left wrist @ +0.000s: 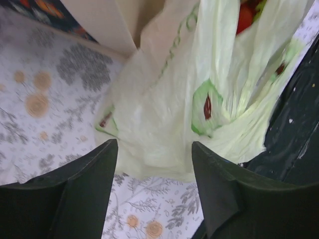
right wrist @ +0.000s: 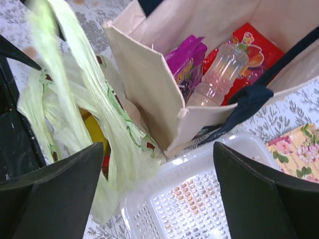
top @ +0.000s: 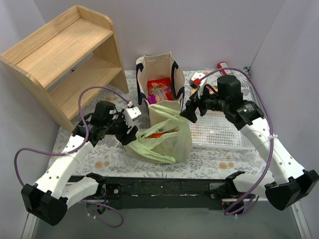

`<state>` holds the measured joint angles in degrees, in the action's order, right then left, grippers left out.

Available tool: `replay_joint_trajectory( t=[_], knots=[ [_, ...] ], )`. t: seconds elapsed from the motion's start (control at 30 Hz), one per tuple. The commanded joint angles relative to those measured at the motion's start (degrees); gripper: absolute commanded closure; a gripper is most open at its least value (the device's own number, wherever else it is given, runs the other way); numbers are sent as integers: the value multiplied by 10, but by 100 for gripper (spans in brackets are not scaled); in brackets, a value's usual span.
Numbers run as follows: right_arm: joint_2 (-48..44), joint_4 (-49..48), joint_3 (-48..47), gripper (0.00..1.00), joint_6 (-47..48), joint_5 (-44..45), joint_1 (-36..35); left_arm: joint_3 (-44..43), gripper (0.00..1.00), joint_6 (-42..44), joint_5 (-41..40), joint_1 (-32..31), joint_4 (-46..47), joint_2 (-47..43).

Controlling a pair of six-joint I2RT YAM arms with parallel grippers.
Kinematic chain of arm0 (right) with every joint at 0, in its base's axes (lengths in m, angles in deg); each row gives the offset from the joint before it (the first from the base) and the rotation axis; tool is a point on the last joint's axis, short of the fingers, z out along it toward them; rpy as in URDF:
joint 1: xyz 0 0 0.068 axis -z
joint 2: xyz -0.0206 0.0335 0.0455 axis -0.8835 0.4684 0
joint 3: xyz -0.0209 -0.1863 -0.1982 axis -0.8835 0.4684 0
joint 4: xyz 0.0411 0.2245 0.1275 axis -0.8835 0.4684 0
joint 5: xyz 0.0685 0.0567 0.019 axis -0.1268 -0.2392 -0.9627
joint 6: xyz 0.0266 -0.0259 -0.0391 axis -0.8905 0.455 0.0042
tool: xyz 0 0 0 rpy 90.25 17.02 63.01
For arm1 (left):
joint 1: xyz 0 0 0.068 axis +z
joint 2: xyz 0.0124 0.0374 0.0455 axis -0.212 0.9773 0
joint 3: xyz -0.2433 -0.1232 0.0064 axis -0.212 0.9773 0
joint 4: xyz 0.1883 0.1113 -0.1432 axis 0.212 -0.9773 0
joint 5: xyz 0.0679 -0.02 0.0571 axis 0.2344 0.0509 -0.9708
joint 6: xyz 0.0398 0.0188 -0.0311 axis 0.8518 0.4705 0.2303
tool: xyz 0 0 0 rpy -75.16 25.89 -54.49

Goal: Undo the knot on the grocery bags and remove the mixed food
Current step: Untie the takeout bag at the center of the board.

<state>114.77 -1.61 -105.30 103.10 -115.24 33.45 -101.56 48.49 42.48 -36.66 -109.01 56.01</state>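
Plainly, left claw [left wrist: 154,149] and right claw [right wrist: 157,149] both gape by two bags: one green plastic bag [top: 169,142], one canvas tote [top: 155,67].

You have a thin pale green plastic bag [left wrist: 164,124]: translucent film, heavily crinkled, with a faint sheen. The beige canvas tote [right wrist: 144,84] is matt woven cloth with loose threads at its cut edge. Its navy strap handle [right wrist: 249,99] is matt webbing. Inside the tote you see a clear ribbed plastic bottle [right wrist: 222,72], a glossy purple snack packet [right wrist: 187,62] and a glossy red packet [right wrist: 249,42]. The white slotted plastic basket [right wrist: 189,199] is smooth and shiny. The pale wooden shelf unit [top: 65,55] looks smooth and matt. The floral-printed table covering [left wrist: 50,99] looks matt.
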Motion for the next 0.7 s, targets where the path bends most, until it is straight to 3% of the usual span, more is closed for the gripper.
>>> replay_joint_trajectory(
  t=[0.0, 0.17, 0.3, 0.4, 0.53, 0.67],
  knots=[
    [18, 1, -62, 2, 26, -55, -19, -84, 37, -4, 60, 3, -21, 6],
    [8, 65, -80, 2, 105, -81, -99, -149, 30, -22, 93, 2, -90, 31],
    [-6, 74, -52, 2, 167, -25, -165, -141, 23, -79, 64, 0, -76, 35],
    [-12, 26, -26, 2, 164, 50, -205, -131, 21, -136, 39, -1, -79, 38],
    [7, -55, -3, 4, 155, 255, -248, -103, 7, -188, -25, -1, -84, 35],
    [43, -100, -7, 10, 159, 317, -270, -84, 3, -206, -39, -1, -90, 42]
  ],
)
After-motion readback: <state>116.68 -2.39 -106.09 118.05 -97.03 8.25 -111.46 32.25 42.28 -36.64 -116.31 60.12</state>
